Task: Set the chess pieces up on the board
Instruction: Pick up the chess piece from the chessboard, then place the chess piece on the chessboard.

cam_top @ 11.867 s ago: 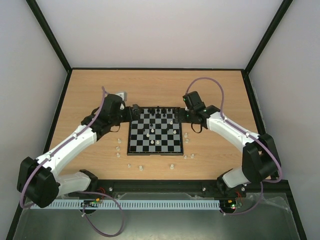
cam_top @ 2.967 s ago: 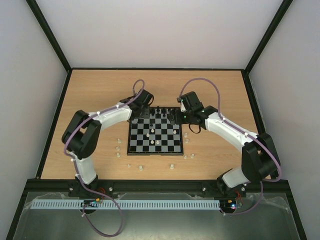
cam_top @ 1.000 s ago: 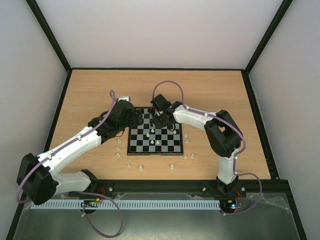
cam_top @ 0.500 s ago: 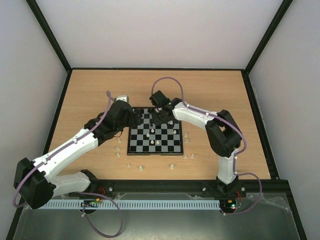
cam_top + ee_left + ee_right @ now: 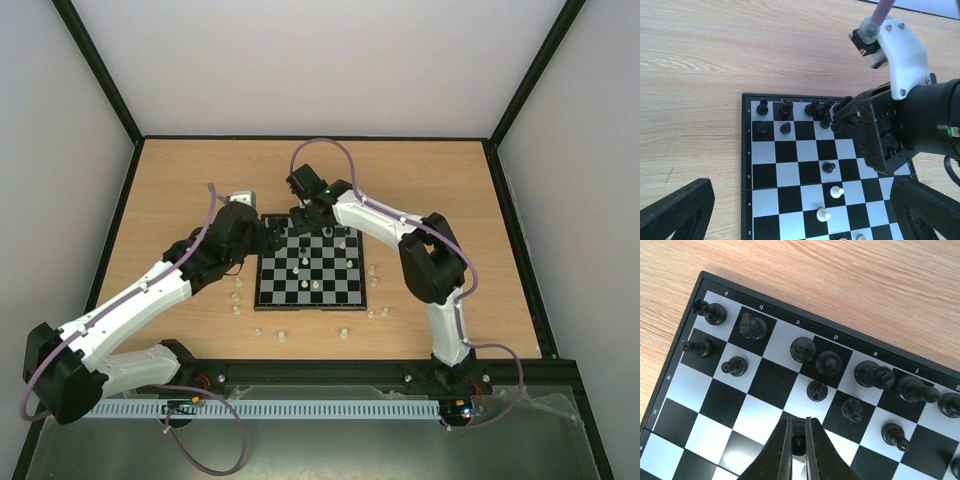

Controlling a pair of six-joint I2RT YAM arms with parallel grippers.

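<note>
The board point(image 5: 310, 305) lies below both my arms. My left gripper point(image 5: 802, 195) hovers spread wide at its edge, I judge to leave room. My right gripper point(image 5: 798, 422) is pinched on a black chessman point(image 5: 798, 440). The black rows point(image 5: 829, 362) stand just ahead of its fingertips, likely the piece's destination.

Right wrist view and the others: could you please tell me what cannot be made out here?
- Right wrist view: the black piece in the right tool shows only its top; the fingers hide its kind and whether it stands on the board.
- Left wrist view: the right arm covers the board's back right squares.
- Top view: the pale pieces on the table are too small to name.
</note>
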